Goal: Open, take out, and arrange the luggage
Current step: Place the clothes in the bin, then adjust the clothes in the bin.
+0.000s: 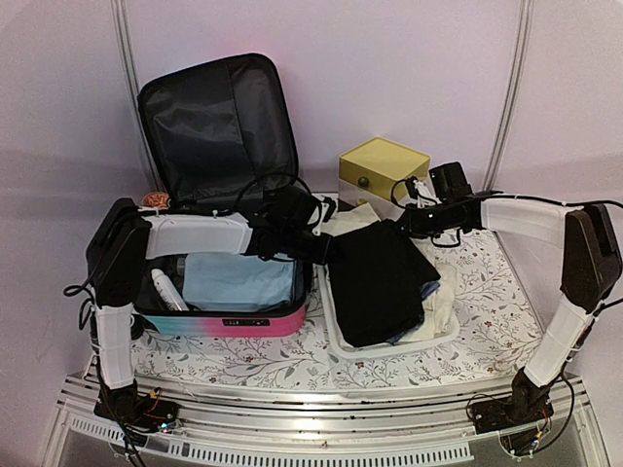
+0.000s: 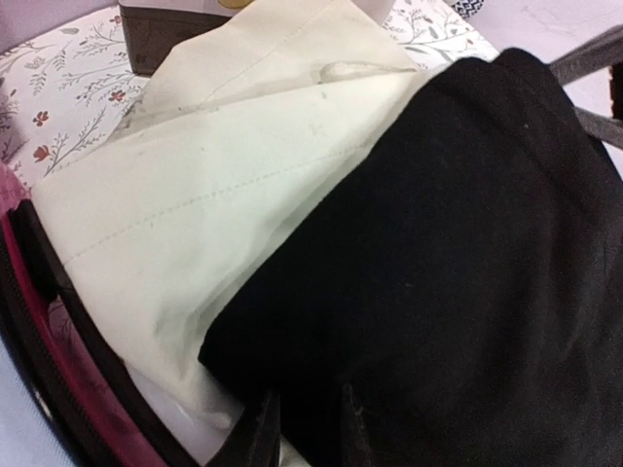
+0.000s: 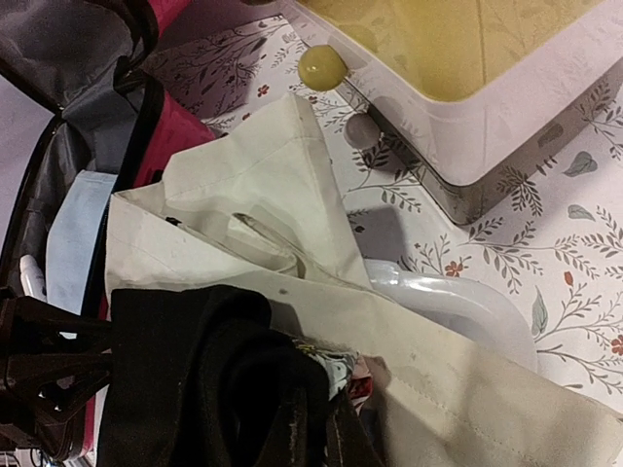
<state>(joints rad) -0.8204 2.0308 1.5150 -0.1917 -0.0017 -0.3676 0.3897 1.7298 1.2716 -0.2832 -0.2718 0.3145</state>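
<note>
Our right tool [image 1: 405,225] was pinched shut on the folded black cloth garment [image 1: 375,282]. We couldn't tell the left tool's [image 1: 324,247] grip. The open turquoise-to-pink hard-shell suitcase [image 1: 234,322] sat just to that tool's left.

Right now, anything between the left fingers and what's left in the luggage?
Nothing visible. The luggage lies open, lid upright, blue cloth uncovered inside. The left fingers are at the black garment over the basket beside it; only the luggage's side wall lies between.

Luggage [image 1: 234,321] left of basket [image 1: 443,339]
</note>
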